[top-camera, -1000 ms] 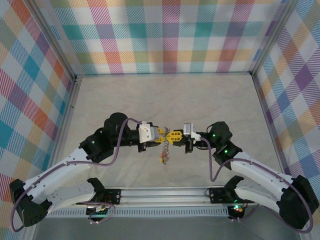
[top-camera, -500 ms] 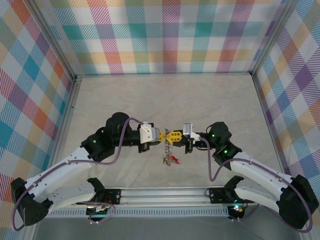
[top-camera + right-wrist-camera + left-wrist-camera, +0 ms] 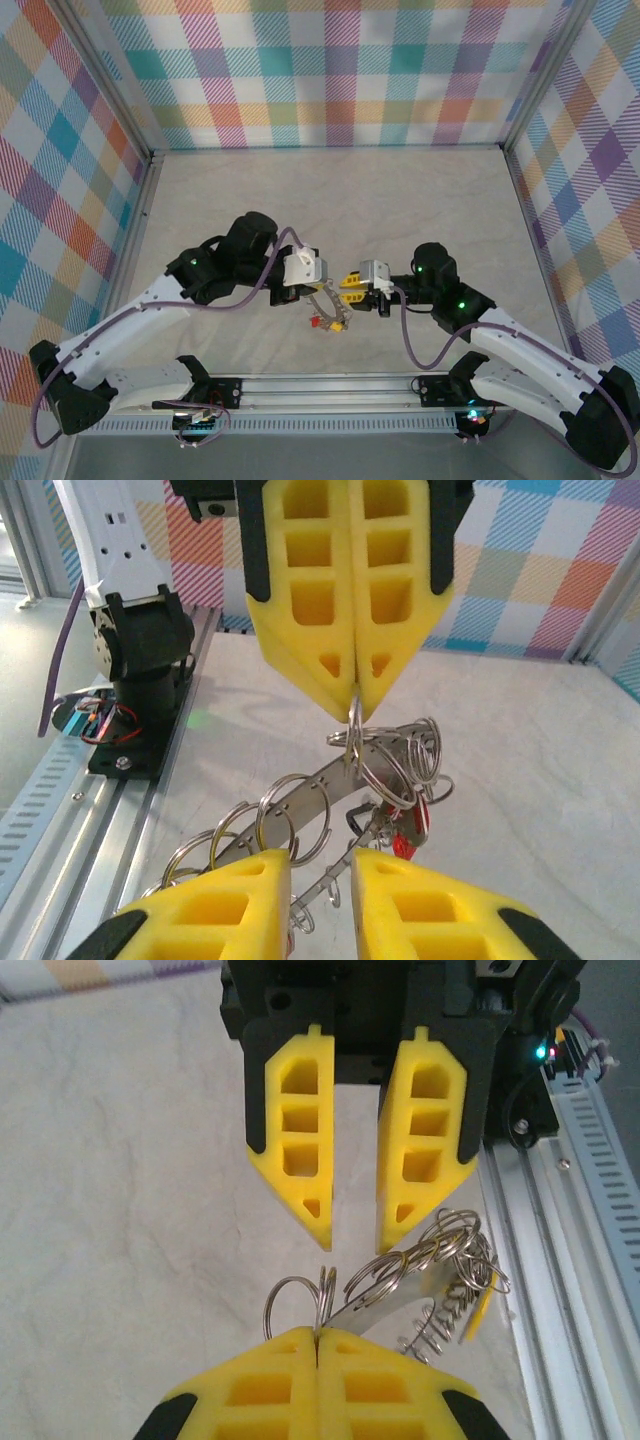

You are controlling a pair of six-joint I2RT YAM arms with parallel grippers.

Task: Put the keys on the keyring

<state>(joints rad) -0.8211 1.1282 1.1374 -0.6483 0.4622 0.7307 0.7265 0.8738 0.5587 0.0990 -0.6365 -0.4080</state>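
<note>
The keyring is a flat grey metal band strung with several small wire rings. It hangs between the two grippers well above the table, and the top view catches it too, keyring. My left gripper is shut on one small ring at the band's end. Seen from the other wrist, that left gripper pinches the ring from above. My right gripper is open, its fingers standing beside the band's upper part and apart from it. A red-tagged key and a yellow tag dangle from the keyring.
The arms' mounting rail runs along the near edge, close below the grippers. Its slotted channel lies on the near side of the keyring. Plaid walls close the table on three sides, with bare table beyond the grippers.
The right gripper has opened and let go of the keyring. The left gripper has closed on the ring and swung a little nearer, so the bundle now hangs from it alone.
</note>
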